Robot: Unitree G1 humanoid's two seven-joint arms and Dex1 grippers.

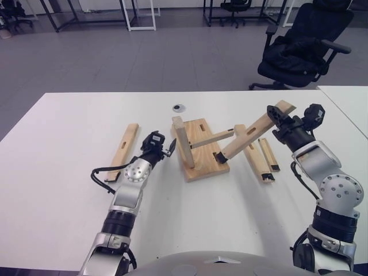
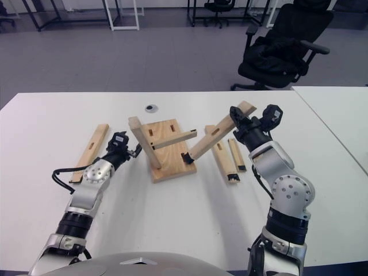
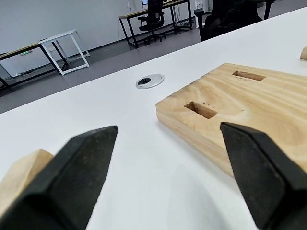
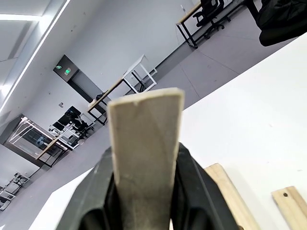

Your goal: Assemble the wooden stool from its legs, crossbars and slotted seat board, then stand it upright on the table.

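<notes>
Right hand (image 1: 278,117) clamps a tilted leg (image 1: 253,133), lower end at the seat board (image 1: 204,167) on the worktop (image 1: 57,144); left hand (image 1: 168,148) gapes empty beside it. One standing leg (image 1: 183,141) with crossbar (image 1: 211,138) looks fitted; a loose leg (image 1: 125,144), a second leg (image 1: 256,161) and a short crossbar (image 1: 268,154) remain.

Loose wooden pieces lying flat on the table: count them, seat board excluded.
3: a loose leg left of the seat board; another leg and a short bar side by side right of it. None seems hidden.
</notes>
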